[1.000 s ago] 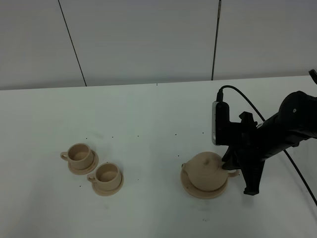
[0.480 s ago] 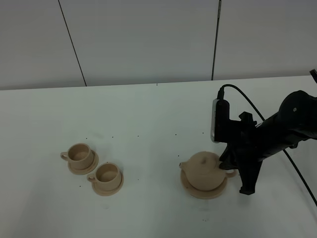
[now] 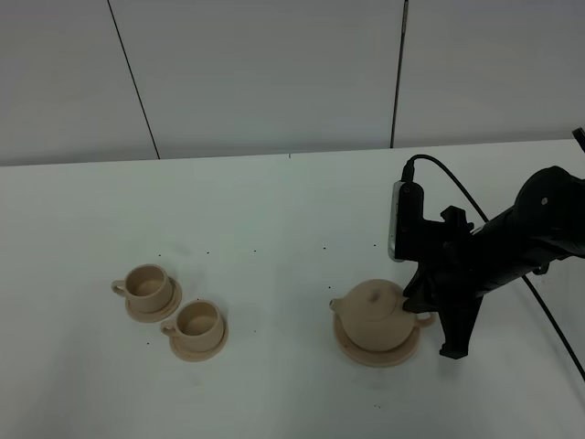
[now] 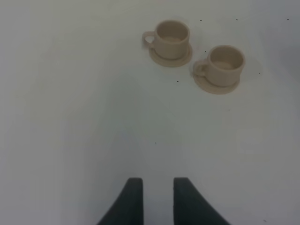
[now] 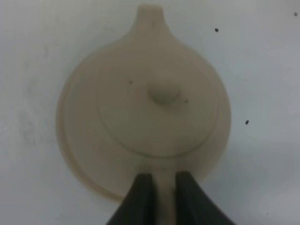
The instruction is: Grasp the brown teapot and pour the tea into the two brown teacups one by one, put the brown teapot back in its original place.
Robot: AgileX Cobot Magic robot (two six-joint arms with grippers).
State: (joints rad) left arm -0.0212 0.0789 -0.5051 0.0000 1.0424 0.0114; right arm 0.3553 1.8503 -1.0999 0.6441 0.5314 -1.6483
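The brown teapot (image 3: 371, 314) is over its wide saucer, the original place (image 3: 364, 355), right of the table's middle; I cannot tell whether it still touches it. My right gripper (image 3: 423, 316) is shut on the teapot's loop handle. From above, the right wrist view shows the teapot (image 5: 150, 108) with its spout pointing away, the gripper (image 5: 161, 182) clamped on the handle, and the saucer rim (image 5: 86, 180) underneath. The two brown teacups (image 3: 148, 285) (image 3: 198, 320) stand on small saucers at the left. My left gripper (image 4: 157, 197) hovers short of the cups (image 4: 172, 35) (image 4: 226, 61), fingers nearly together and empty.
The white table (image 3: 274, 210) is bare apart from small dark specks. The right arm's black cable (image 3: 475, 206) loops behind the wrist. A grey panelled wall (image 3: 274, 73) rises behind the table's far edge.
The right gripper has carried the teapot slightly to the left over its saucer, keeping its grip on the handle. The cups have not moved.
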